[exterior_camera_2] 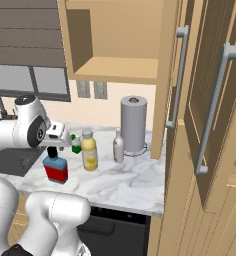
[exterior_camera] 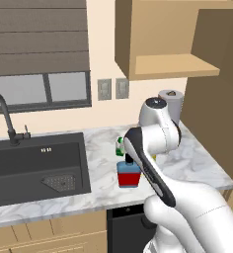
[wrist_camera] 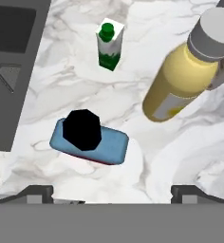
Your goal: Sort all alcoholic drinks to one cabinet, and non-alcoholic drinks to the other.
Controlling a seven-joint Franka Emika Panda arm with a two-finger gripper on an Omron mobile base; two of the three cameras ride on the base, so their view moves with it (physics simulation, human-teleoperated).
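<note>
White arm hides the blue bottle's [exterior_camera: 129,175] right edge; hand [wrist_camera: 112,192] open above

Rendering evenly and brightly, with flat, soft light and no glare anywhere. Casting only faint shading beneath the blue bottle [wrist_camera: 89,142] at lower centre of the hand view (slightly soft there). Darkening under the cabinet [exterior_camera: 174,65] at upper right. Showing mild coarseness throughout, no edge distortion.
</note>
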